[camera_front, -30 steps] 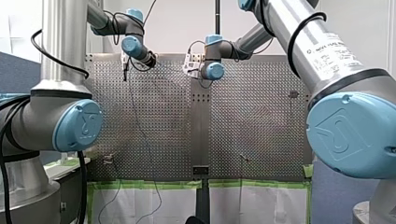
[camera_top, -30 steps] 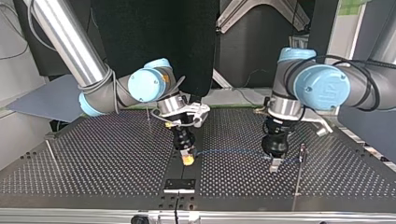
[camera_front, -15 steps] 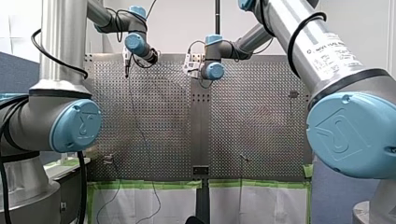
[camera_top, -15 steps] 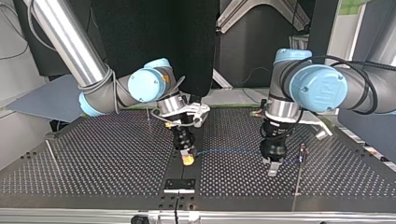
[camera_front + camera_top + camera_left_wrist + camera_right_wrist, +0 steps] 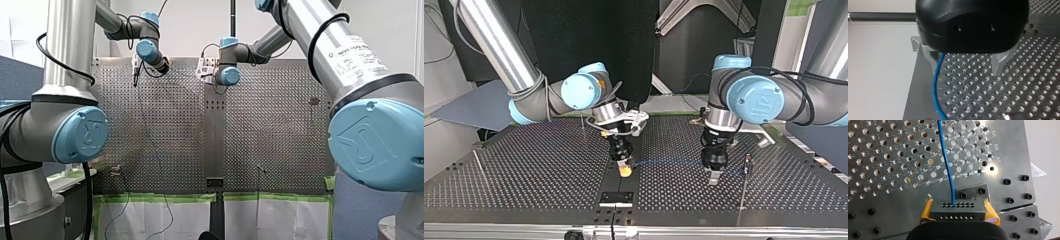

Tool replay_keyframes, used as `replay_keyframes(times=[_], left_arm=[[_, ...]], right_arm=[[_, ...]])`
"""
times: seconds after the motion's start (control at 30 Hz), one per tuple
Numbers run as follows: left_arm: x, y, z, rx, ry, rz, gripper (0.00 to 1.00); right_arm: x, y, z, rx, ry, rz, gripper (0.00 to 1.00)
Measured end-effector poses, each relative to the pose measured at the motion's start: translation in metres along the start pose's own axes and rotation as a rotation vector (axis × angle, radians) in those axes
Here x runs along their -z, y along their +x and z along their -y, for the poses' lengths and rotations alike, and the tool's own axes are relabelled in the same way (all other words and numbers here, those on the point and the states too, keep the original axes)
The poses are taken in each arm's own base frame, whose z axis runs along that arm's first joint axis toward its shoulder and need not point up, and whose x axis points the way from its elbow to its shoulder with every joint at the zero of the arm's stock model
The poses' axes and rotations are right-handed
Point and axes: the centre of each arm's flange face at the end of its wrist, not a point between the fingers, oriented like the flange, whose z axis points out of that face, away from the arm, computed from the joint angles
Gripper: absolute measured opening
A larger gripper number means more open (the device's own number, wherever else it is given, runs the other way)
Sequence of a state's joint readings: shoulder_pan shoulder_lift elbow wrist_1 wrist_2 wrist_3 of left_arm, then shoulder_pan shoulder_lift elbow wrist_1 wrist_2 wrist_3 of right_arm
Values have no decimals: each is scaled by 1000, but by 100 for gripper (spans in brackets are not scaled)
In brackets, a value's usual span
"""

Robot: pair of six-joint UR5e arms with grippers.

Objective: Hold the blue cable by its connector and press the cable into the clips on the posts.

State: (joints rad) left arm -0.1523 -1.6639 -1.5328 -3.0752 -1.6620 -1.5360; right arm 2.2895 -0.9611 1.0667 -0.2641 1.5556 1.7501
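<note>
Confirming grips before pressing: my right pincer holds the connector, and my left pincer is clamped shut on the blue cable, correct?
Not quite. The left wrist view shows my left pincer open, the blue cable passing beside one finger. My right pincer does hold the connector.

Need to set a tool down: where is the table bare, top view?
Widest bare table lies at the view's left, between the thin post and my right gripper. A smaller patch lies between the black plate and tall post. Crowded: the cable between the grippers, and around my left gripper.
</note>
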Motion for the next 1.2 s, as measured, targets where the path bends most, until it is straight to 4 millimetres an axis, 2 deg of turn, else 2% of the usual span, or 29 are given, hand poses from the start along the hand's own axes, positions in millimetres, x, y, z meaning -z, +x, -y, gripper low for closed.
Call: replay_keyframes(times=[0.47, 0.5, 0.53, 0.57, 0.63, 0.67, 0.7, 1.2], left_arm=[[-1, -1, 1, -24, -8, 15, 100], [-1, -1, 1, -25, -7, 16, 89], [-1, -2, 2, -27, -7, 18, 57], [-1, -2, 3, -28, -6, 21, 57], [-1, -3, 4, -29, -5, 25, 7], [-1, -3, 4, -29, -6, 27, 7], [-1, -3, 5, -29, -8, 28, 0], [0, -3, 14, -14, 0, 58, 0]], right_arm=[[0, 0, 0, 1, 0, 0, 0], [0, 0, 0, 1, 0, 0, 0], [0, 0, 0, 1, 0, 0, 0], [0, 0, 0, 1, 0, 1, 0], [0, 0, 0, 1, 0, 1, 0], [0, 0, 0, 1, 0, 2, 0], [0, 0, 0, 1, 0, 2, 0], [1, 0, 0, 1, -1, 5, 0]])
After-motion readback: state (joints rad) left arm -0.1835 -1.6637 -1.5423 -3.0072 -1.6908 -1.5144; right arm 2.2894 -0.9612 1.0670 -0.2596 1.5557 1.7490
